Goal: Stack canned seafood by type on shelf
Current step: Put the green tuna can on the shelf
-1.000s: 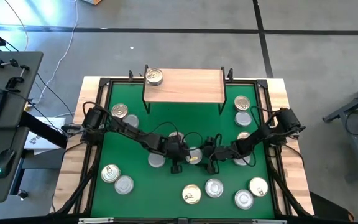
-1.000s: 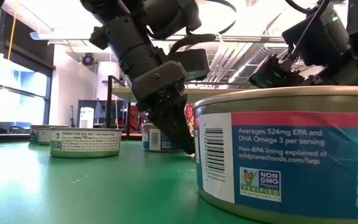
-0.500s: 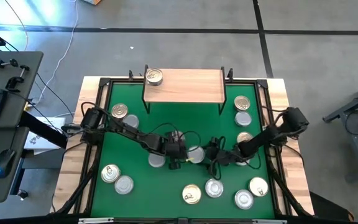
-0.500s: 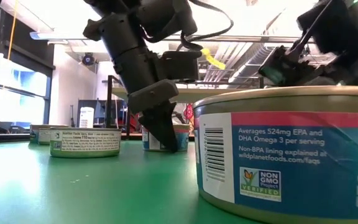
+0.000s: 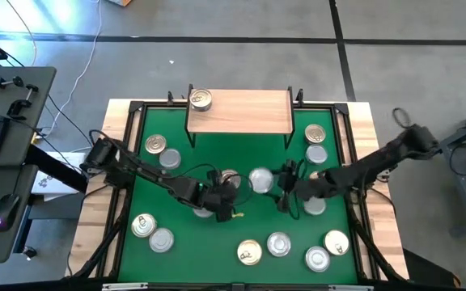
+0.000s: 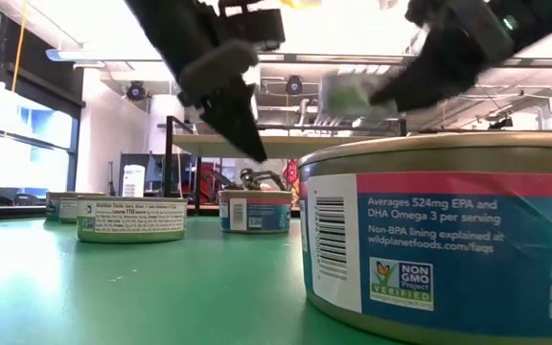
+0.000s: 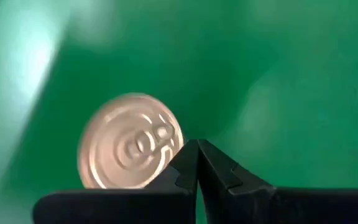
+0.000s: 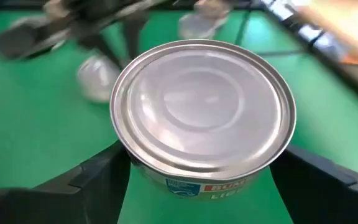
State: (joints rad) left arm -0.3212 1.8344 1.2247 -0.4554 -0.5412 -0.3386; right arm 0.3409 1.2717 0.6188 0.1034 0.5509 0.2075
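My right gripper (image 5: 262, 179) is shut on a silver-lidded tin (image 8: 204, 106) and carries it above the green table's middle; the low view shows it blurred at the tin (image 6: 351, 96). My left gripper (image 7: 197, 163) is shut on nothing and hangs in the air (image 6: 247, 144) beside a gold-lidded tin (image 7: 132, 148) that stands on its base on the table. The shelf (image 5: 239, 111), a light-wood board at the far edge, carries one gold-lidded tin (image 5: 201, 99) at its left end. Several more tins stand about the table. My right gripper pinches the silver-lidded tin by its side wall (image 8: 166, 177), one finger (image 8: 98, 180) on each side. The fingers lie level and the lid faces up. The tin is lifted clear of the table.
Tins stand on the left (image 5: 155, 144) (image 5: 143, 225), along the near edge (image 5: 249, 252) (image 5: 317, 259) and on the right (image 5: 315, 133). One labelled tin (image 6: 448, 230) fills the low view's right. Black frame rails (image 5: 350, 153) edge the table. Bare green cloth lies before the shelf.
My right gripper has lifted the silver-lidded tin off the table and carried it toward the far edge and the shelf. My left gripper has risen from table height and drawn slightly toward the left edge.
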